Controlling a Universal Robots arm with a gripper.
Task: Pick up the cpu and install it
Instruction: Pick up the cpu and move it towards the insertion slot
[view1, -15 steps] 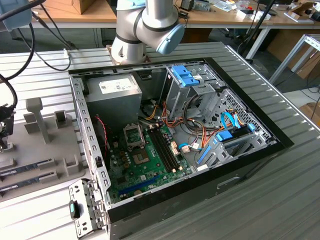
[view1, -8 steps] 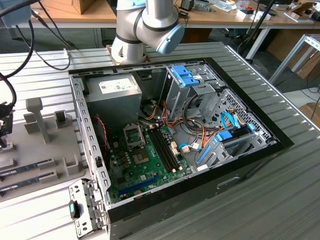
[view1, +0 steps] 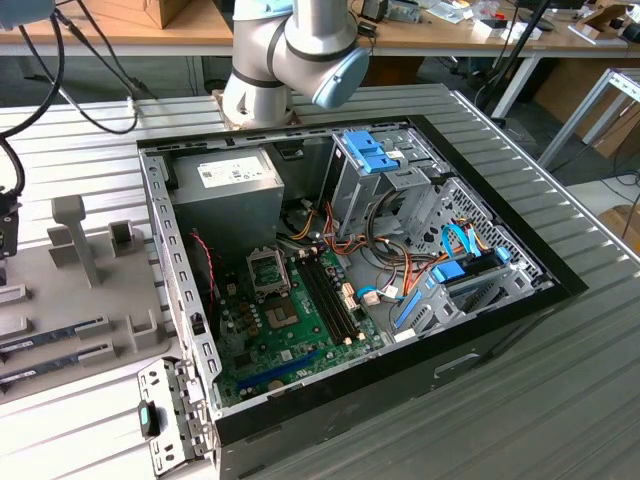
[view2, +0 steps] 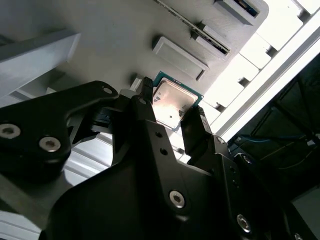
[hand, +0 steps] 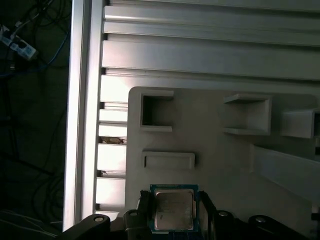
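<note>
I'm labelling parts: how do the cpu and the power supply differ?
The cpu is a small flat square; the power supply is a big box. The cpu sits between the jaws over the grey tray; the power supply sits inside the case. Both show grey metal.

Your gripper (hand: 172, 216) points down, its two black fingers (view2: 196, 124) pressed against opposite edges of the cpu (hand: 172, 206) between them.

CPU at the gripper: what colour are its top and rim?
Silver-grey metal top with a thin green rim on the cpu; clearest in the first wrist view.
</note>
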